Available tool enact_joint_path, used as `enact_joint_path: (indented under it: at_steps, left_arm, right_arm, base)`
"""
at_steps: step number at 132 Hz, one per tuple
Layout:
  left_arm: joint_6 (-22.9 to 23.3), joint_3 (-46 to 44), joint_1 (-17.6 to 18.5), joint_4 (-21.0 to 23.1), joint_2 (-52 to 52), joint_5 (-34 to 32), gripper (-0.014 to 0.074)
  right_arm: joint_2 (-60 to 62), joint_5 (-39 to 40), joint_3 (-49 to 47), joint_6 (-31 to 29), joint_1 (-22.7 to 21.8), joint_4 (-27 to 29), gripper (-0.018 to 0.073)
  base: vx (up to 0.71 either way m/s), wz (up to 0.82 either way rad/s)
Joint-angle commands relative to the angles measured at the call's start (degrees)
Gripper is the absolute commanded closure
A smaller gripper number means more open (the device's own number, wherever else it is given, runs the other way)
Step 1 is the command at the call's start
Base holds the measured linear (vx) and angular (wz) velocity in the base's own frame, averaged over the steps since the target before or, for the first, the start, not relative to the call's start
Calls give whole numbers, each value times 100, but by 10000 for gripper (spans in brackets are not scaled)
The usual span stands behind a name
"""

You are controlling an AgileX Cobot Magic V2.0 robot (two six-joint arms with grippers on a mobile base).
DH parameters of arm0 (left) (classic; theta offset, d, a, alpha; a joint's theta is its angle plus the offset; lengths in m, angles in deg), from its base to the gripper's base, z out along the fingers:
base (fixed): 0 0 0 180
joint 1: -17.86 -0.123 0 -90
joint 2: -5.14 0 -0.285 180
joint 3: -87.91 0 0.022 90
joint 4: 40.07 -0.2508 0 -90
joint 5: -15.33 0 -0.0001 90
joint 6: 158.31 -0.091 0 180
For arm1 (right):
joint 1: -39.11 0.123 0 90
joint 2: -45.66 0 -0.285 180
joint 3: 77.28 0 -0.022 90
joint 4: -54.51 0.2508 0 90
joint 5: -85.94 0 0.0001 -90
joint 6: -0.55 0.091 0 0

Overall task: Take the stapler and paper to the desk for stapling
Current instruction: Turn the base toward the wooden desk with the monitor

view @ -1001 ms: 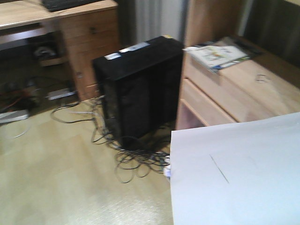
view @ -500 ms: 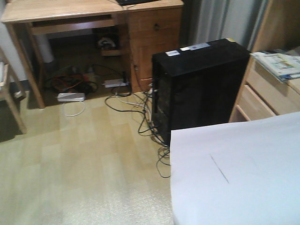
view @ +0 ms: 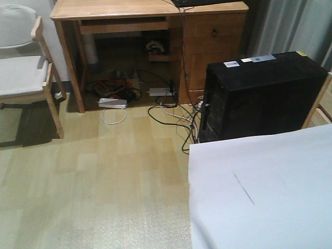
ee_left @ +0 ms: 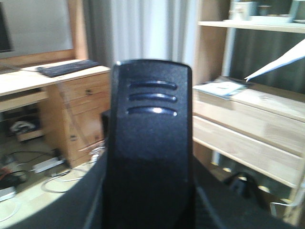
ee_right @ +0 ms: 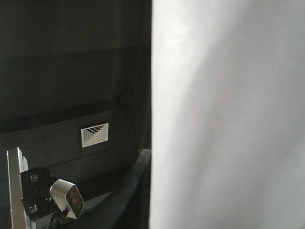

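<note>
Stapler [ee_left: 151, 143] looks rigid, light; left tool [ee_left: 150, 210] clamps its body. Paper [view: 264, 192] limp, creases easily: hold by edge; right tool hidden, state unknown. Counter [view: 129, 8] far, left

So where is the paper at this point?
In the front view the paper fills the lower right corner, nearer the camera than the black computer tower and not on the desk at the top.

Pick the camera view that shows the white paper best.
The exterior front-facing view: the paper shows two edges and its faint line. The right wrist view shows only blank white; the left wrist, perhaps a corner.
</note>
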Motion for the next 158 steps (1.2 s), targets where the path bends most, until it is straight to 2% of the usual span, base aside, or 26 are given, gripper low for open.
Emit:
enact_joint_path:
  at_steps: [1,158]
  left_arm:
    - [4,-132,25,68,-106,-658,603]
    - [4,-132,25,68,-106,-658,603]
  right_arm:
    - [-69,207,-151,-25,-43,93,565]
    - [-69,201,-151,-25,-43,93,565]
  base:
    - [8,22]
    - [18,13]
